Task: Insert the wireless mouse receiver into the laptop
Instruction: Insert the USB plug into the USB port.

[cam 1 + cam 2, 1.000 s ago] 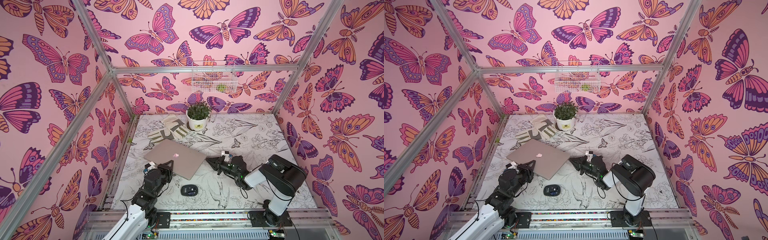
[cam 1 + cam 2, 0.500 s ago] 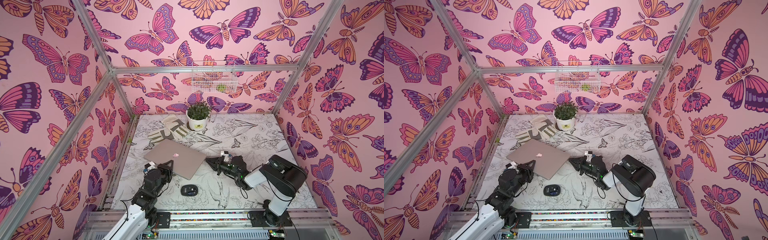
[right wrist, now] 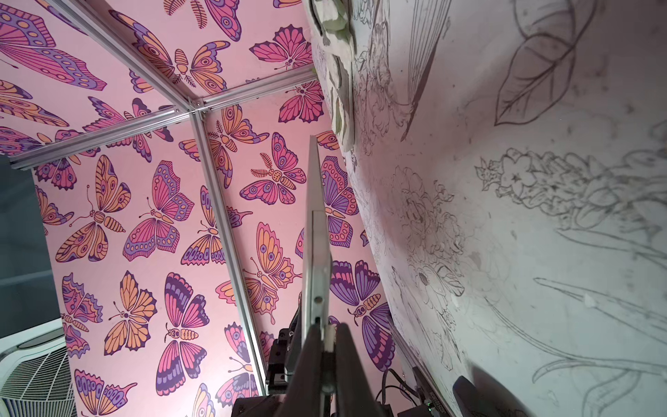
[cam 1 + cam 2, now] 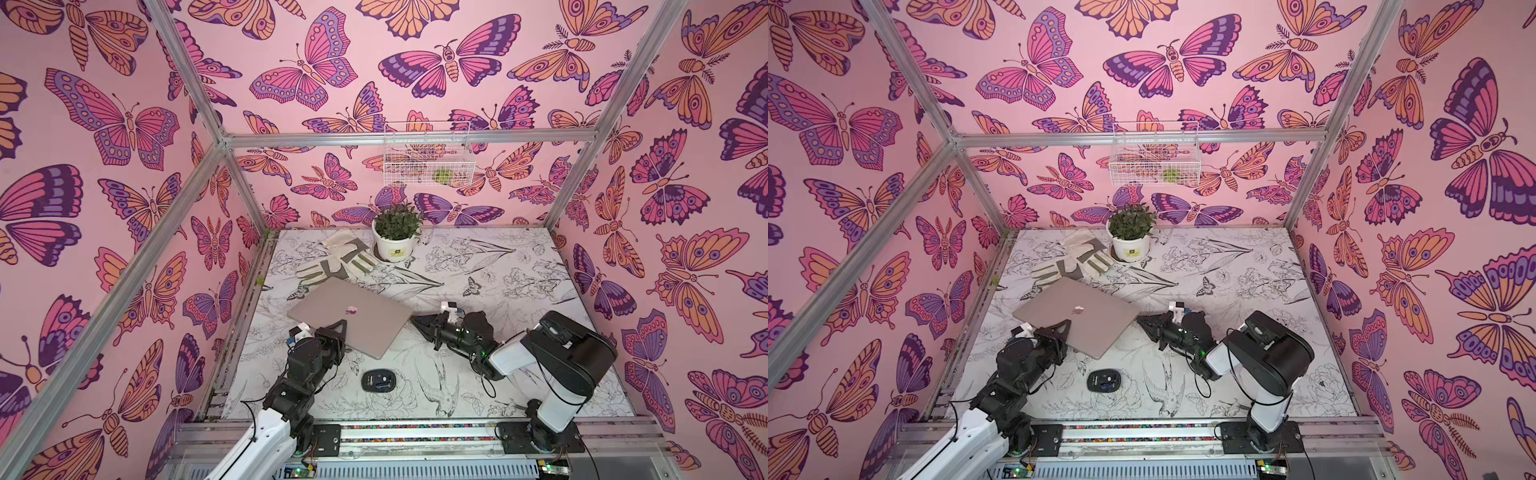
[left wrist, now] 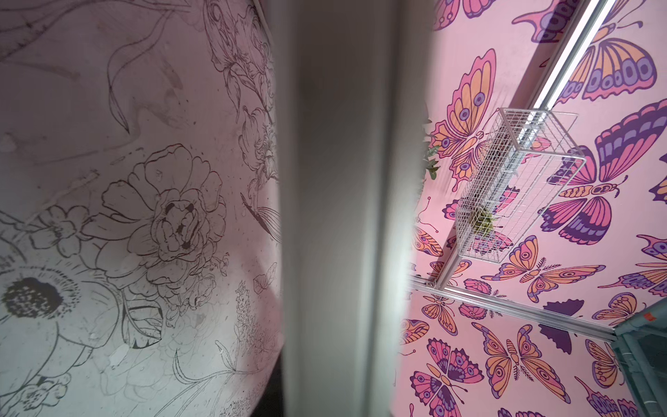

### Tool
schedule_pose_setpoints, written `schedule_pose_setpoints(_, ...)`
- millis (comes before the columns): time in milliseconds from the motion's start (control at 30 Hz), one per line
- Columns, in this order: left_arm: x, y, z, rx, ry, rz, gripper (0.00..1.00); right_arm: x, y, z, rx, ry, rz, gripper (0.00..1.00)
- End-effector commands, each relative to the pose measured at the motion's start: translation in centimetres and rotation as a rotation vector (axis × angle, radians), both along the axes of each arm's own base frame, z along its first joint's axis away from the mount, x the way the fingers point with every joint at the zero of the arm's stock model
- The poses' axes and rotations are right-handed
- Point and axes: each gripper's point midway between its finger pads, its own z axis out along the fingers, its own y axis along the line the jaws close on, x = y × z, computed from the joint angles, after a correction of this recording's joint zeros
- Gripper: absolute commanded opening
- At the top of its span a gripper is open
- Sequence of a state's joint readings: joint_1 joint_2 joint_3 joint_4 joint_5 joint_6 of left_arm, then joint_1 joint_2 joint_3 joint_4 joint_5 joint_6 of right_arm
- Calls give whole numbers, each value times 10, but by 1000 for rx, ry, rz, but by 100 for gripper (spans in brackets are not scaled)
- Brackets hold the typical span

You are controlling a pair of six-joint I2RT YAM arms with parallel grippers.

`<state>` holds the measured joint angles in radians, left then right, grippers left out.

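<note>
Silver-grey laptop looks stiff and slick; left fingers clamped on its near-left edge. Right fingers pinch the wireless mouse receiver at the right corner. It's tiny, light and probably twists easily, so grip it by the cap.

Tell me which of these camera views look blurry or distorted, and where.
Both top views: sharp and evenly lit across the thin silver-grey laptop. Left wrist view: a wide grey band, likely that laptop's edge, is badly out of focus; the flower-printed white table beside it is sharp. Right wrist view: the right gripper blurs up close, and the table curves from lens distortion.
</note>
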<state>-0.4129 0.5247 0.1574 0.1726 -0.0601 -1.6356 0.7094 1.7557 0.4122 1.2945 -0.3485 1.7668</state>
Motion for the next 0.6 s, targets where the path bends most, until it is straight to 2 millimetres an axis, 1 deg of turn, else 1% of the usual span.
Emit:
schedule_pose_setpoints(0,5,-4,57,-66,-204,-10,0,-2,1,15,33,-32,-1,0)
schedule_pose_setpoints(233,5,-3,57,-66,-206,-6,0,-3,0,14,30,-30,-1,0)
schedule_pose_setpoints(500,5,-3,64,-73,-221,-2,0,-8,-6,-4,-3,6,-4,0)
schedule_pose_setpoints(567,5,-3,65,-75,-226,-2,0,-10,-6,-5,-6,6,2,0)
